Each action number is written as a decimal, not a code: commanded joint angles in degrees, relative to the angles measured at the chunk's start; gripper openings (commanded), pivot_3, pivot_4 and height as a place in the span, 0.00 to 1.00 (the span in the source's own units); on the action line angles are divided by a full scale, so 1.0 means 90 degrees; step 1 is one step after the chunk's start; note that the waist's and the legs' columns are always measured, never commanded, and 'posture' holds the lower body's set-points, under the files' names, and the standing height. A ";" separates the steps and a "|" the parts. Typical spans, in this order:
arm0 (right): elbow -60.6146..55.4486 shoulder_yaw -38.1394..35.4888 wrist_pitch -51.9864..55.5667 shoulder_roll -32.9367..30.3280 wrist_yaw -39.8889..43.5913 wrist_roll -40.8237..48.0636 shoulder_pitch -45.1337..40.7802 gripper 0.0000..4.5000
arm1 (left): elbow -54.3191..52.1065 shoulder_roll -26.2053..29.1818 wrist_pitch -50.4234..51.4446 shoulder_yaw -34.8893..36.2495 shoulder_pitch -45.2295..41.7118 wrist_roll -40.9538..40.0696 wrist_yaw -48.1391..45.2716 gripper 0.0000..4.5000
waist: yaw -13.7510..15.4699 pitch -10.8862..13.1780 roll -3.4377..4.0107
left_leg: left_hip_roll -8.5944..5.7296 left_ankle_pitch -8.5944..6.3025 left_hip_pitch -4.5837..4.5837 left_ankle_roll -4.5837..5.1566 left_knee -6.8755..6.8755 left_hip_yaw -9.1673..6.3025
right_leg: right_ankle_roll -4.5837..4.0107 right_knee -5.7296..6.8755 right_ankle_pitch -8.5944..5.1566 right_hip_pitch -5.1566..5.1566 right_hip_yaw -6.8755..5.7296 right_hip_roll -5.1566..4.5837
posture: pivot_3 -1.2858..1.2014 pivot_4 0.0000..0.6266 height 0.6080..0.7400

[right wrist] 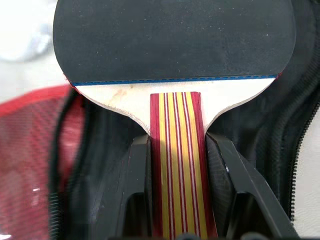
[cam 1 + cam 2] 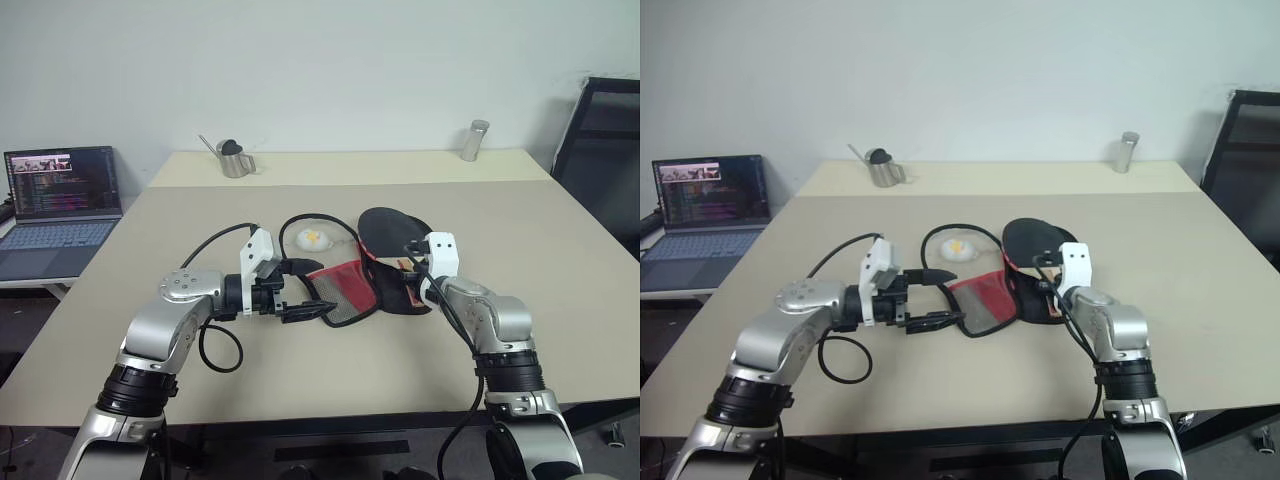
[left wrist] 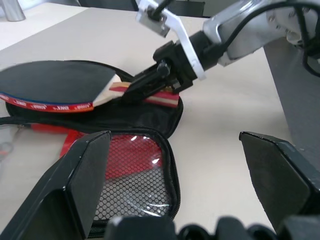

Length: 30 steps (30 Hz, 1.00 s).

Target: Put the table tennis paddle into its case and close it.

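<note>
The case (image 3: 145,120) lies unzipped, its red mesh flap (image 3: 135,175) folded open. The right gripper (image 1: 175,165) pinches the table tennis paddle (image 1: 170,45) by its handle, blade over the case's black lining. The left gripper (image 3: 175,165), jaws spread wide, hovers at the flap.

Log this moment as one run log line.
right gripper: shut on paddle handle | paddle: over open case | left gripper: open by flap

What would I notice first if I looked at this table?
Probably the right gripper in the middle of the table, pinching the striped handle of the table tennis paddle and holding its black blade over the open case. Next, the left gripper with its fingers spread wide beside the case's red mesh flap. A small white ball lies just behind them.
</note>
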 commanded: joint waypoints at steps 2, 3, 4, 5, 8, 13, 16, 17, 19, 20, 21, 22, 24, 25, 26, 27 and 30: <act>0.0154 -0.0038 -0.0485 -0.0041 -0.0010 -0.0178 -0.0310 0.24 | -0.0245 0.0046 -0.0014 0.0109 -0.0024 -0.0098 0.0002 1.00 | 0.0001 0.0000 0.0000 | 0.0000 0.0000 0.0000 0.0000 0.0001 0.0000 | 0.0000 0.0000 0.0000 0.0000 0.0000 0.0000 | 0.52 0.24 1.00; 0.0210 -0.0040 -0.0523 -0.0040 -0.0007 -0.0196 -0.0327 0.24 | -0.0237 0.0041 -0.0018 0.0102 -0.0029 -0.0096 0.0000 1.00 | 0.0000 0.0000 0.0000 | 0.0000 0.0000 0.0000 0.0000 0.0001 0.0000 | 0.0000 0.0000 0.0000 0.0000 0.0000 0.0000 | 0.52 0.24 1.00; 0.0246 -0.0040 -0.0552 -0.0040 -0.0002 -0.0208 -0.0338 0.24 | -0.0231 0.0038 -0.0020 0.0098 -0.0033 -0.0095 -0.0002 1.00 | 0.0000 0.0000 0.0000 | 0.0000 0.0000 0.0000 0.0000 0.0001 0.0000 | 0.0000 0.0000 0.0000 0.0000 0.0001 0.0000 | 0.52 0.24 1.00; 0.0286 -0.0044 -0.0569 -0.0035 -0.0035 -0.0239 -0.0349 0.24 | -0.0229 0.0038 -0.0022 0.0094 -0.0032 -0.0097 -0.0009 1.00 | 0.0000 0.0000 0.0000 | 0.0000 0.0000 0.0000 0.0000 0.0001 0.0000 | 0.0000 0.0002 0.0000 0.0000 0.0000 0.0000 | 0.52 0.24 1.00; 0.0351 -0.0043 -0.0541 -0.0019 -0.0052 -0.0279 -0.0361 0.24 | -0.0218 0.0036 -0.0024 0.0088 -0.0033 -0.0099 -0.0024 1.00 | 0.0000 0.0000 0.0000 | 0.0001 0.0000 0.0000 0.0000 0.0001 -0.0002 | 0.0000 0.0002 0.0000 0.0000 -0.0001 0.0000 | 0.52 0.24 1.00; 0.0210 -0.0051 -0.0414 0.0058 -0.0082 -0.0305 -0.0339 0.24 | -0.0206 0.0046 -0.0037 0.0088 -0.0029 -0.0081 -0.0028 1.00 | 0.0000 0.0000 0.0000 | 0.0001 0.0000 0.0000 0.0000 0.0001 -0.0001 | 0.0000 0.0001 0.0000 0.0000 0.0000 0.0000 | 0.52 0.24 1.00; 0.0107 -0.0103 -0.0349 0.0127 -0.0134 -0.0267 -0.0359 0.46 | -0.0195 0.0046 -0.0045 0.0089 -0.0031 -0.0073 -0.0024 1.00 | 0.0000 0.0000 0.0000 | 0.0001 0.0000 0.0000 0.0000 0.0001 -0.0001 | 0.0000 0.0001 0.0000 0.0000 -0.0001 0.0000 | 0.52 0.24 1.00; 0.0077 -0.0109 -0.0330 0.0150 -0.0151 -0.0261 -0.0365 0.53 | -0.0193 0.0046 -0.0048 0.0089 -0.0031 -0.0071 -0.0023 1.00 | 0.0000 0.0000 0.0000 | 0.0002 0.0000 0.0001 0.0000 0.0001 -0.0001 | 0.0000 0.0002 0.0000 0.0000 0.0000 0.0001 | 0.52 0.24 1.00; 0.0028 -0.0103 -0.0315 0.0179 -0.0178 -0.0265 -0.0367 0.68 | -0.0186 0.0046 -0.0054 0.0090 -0.0030 -0.0066 -0.0019 1.00 | 0.0000 0.0000 0.0000 | 0.0002 0.0000 0.0001 0.0000 0.0001 -0.0001 | 0.0000 0.0003 0.0000 0.0000 0.0000 0.0001 | 0.52 0.24 1.00; 0.0002 -0.0098 -0.0308 0.0188 -0.0188 -0.0269 -0.0362 0.76 | -0.0182 0.0047 -0.0057 0.0091 -0.0029 -0.0063 -0.0018 1.00 | 0.0000 0.0000 0.0000 | 0.0002 0.0000 0.0001 0.0000 0.0001 -0.0001 | 0.0000 0.0003 0.0000 0.0000 0.0000 0.0001 | 0.52 0.24 1.00; -0.0026 -0.0088 -0.0311 0.0192 -0.0196 -0.0282 -0.0353 0.86 | -0.0176 0.0048 -0.0062 0.0093 -0.0026 -0.0059 -0.0016 1.00 | 0.0000 0.0000 0.0000 | 0.0002 0.0000 0.0001 0.0000 0.0001 -0.0001 | 0.0000 0.0002 0.0000 0.0000 0.0000 0.0001 | 0.52 0.24 1.00; -0.0076 -0.0070 -0.0303 0.0189 -0.0195 -0.0293 -0.0337 0.92 | -0.0179 0.0051 -0.0062 0.0097 -0.0019 -0.0059 -0.0013 1.00 | 0.0000 0.0000 0.0000 | 0.0001 0.0000 0.0001 0.0000 0.0002 -0.0001 | 0.0000 0.0002 0.0000 0.0000 -0.0001 0.0001 | 0.52 0.24 1.00; -0.0286 0.0034 -0.0225 0.0155 -0.0143 -0.0321 -0.0288 1.00 | -0.0195 0.0063 -0.0053 0.0117 0.0013 -0.0063 0.0004 1.00 | 0.0000 0.0000 0.0000 | 0.0001 0.0000 0.0001 0.0000 0.0001 -0.0001 | 0.0000 0.0002 0.0000 0.0000 -0.0001 0.0001 | 0.52 0.24 1.00; -0.0466 0.0097 -0.0132 0.0127 -0.0070 -0.0296 -0.0254 1.00 | -0.0204 0.0072 -0.0046 0.0135 0.0037 -0.0063 0.0023 1.00 | 0.0000 0.0000 0.0000 | 0.0001 0.0000 0.0001 0.0000 0.0001 -0.0001 | 0.0000 0.0002 0.0000 0.0000 0.0000 0.0001 | 0.52 0.24 1.00; -0.0644 0.0136 -0.0032 0.0111 -0.0001 -0.0252 -0.0224 1.00 | -0.0208 0.0078 -0.0038 0.0155 0.0059 -0.0061 0.0051 1.00 | 0.0000 0.0000 0.0000 | 0.0002 0.0000 0.0001 0.0000 0.0001 -0.0001 | 0.0000 0.0002 0.0000 0.0000 0.0000 0.0001 | 0.52 0.24 1.00; -0.0916 0.0163 0.0129 0.0087 0.0108 -0.0152 -0.0187 1.00 | -0.0200 0.0093 -0.0038 0.0182 0.0090 -0.0054 0.0081 1.00 | 0.0000 0.0000 0.0000 | 0.0002 0.0000 0.0001 0.0000 0.0001 -0.0001 | 0.0000 0.0002 0.0000 -0.0001 0.0001 0.0001 | 0.52 0.24 1.00; -0.1870 0.0225 0.0684 -0.0112 0.0597 0.0273 -0.0069 1.00 | -0.0145 0.0195 -0.0077 0.0257 0.0215 0.0004 0.0132 1.00 | 0.0002 0.0000 0.0000 | 0.0003 0.0000 0.0000 0.0000 0.0000 -0.0002 | 0.0000 0.0001 0.0000 -0.0001 0.0000 0.0001 | 0.52 0.24 1.00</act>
